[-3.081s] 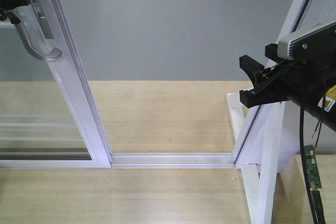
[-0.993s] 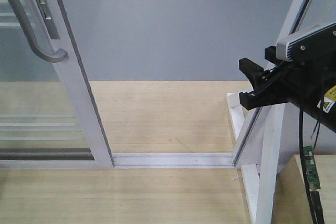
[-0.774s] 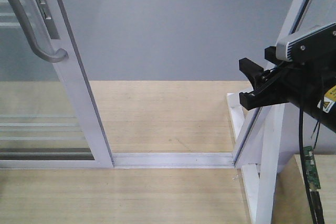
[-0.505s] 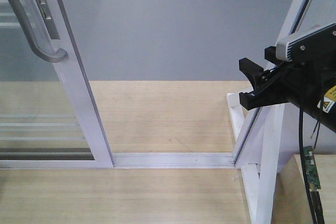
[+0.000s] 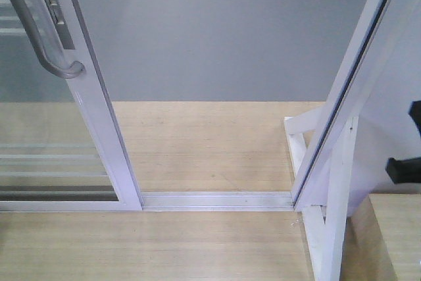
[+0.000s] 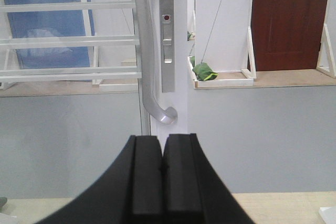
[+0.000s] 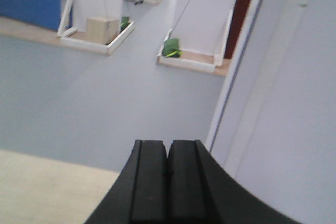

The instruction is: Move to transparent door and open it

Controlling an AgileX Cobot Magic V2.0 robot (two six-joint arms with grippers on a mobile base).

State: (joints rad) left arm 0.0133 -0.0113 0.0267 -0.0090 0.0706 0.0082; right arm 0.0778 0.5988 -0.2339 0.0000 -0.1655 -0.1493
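The transparent door (image 5: 46, 149) stands at the left of the front view, a glass panel in a white frame with thin white bars. Its grey curved handle (image 5: 36, 37) sits on the upright, next to a lock plate. The doorway to its right is open. In the left wrist view my left gripper (image 6: 161, 142) is shut and empty, a little short of the handle's (image 6: 149, 61) lower end. My right gripper (image 7: 168, 148) is shut and empty, facing the grey floor and the white post. Only black bits of it (image 5: 402, 170) show at the front view's right edge.
A metal floor track (image 5: 217, 199) crosses the doorway. The white fixed frame post (image 5: 345, 90) leans at the right with a white brace (image 5: 332, 222) and a wooden surface (image 5: 395, 235) beside it. A brown door (image 6: 289, 19) and white trays (image 7: 105, 43) lie beyond.
My right arm has pulled back to the right and mostly left the front view. My left gripper, at the handle three seconds ago, is gone from the front view. The door stands slightly further right.
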